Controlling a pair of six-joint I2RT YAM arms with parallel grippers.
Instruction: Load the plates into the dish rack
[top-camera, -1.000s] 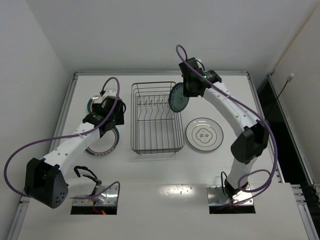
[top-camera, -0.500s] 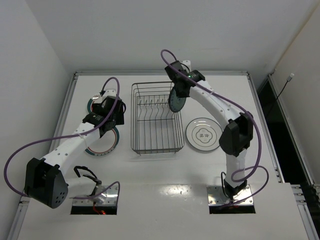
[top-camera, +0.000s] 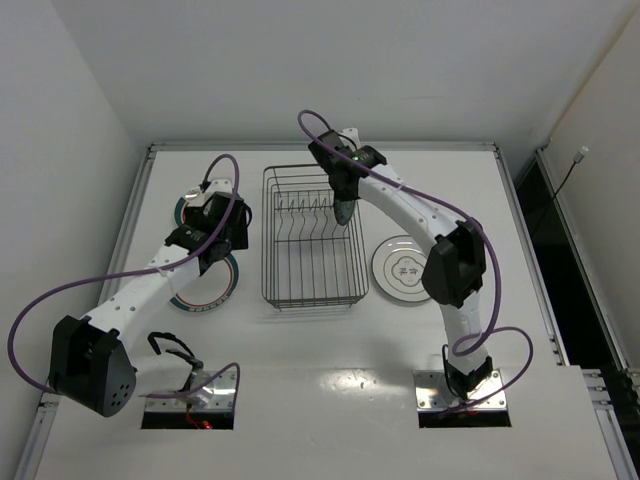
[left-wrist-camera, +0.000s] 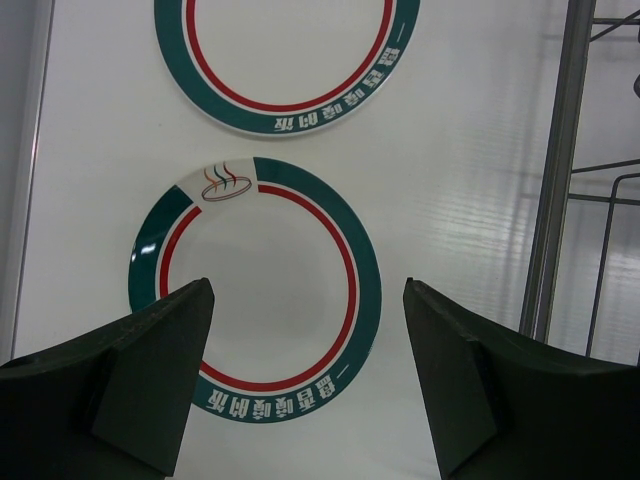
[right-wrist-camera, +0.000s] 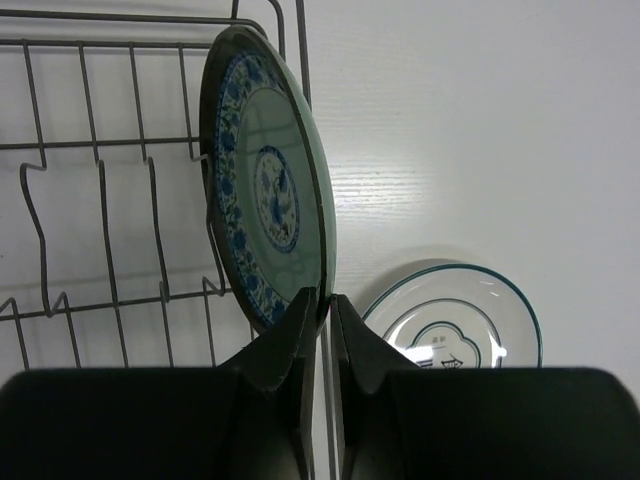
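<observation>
White table (top-camera: 480, 190) between pale walls (top-camera: 300, 70); a dark cable (top-camera: 572, 168) hangs at right.

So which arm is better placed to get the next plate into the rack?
Right. The right gripper pinches a plate by its rim, on edge at the rack's right side, so it probably only needs lowering. The left gripper hangs open above a banded plate lying flat, holding nothing.

Right gripper (top-camera: 343, 197) over far-right end of dish rack (top-camera: 266, 240), holding edge-on plate (top-camera: 345, 213) upright. White plate (top-camera: 400, 270) flat beside rack. Left gripper (top-camera: 212, 218) above teal-rimmed plates (top-camera: 222, 288).
</observation>
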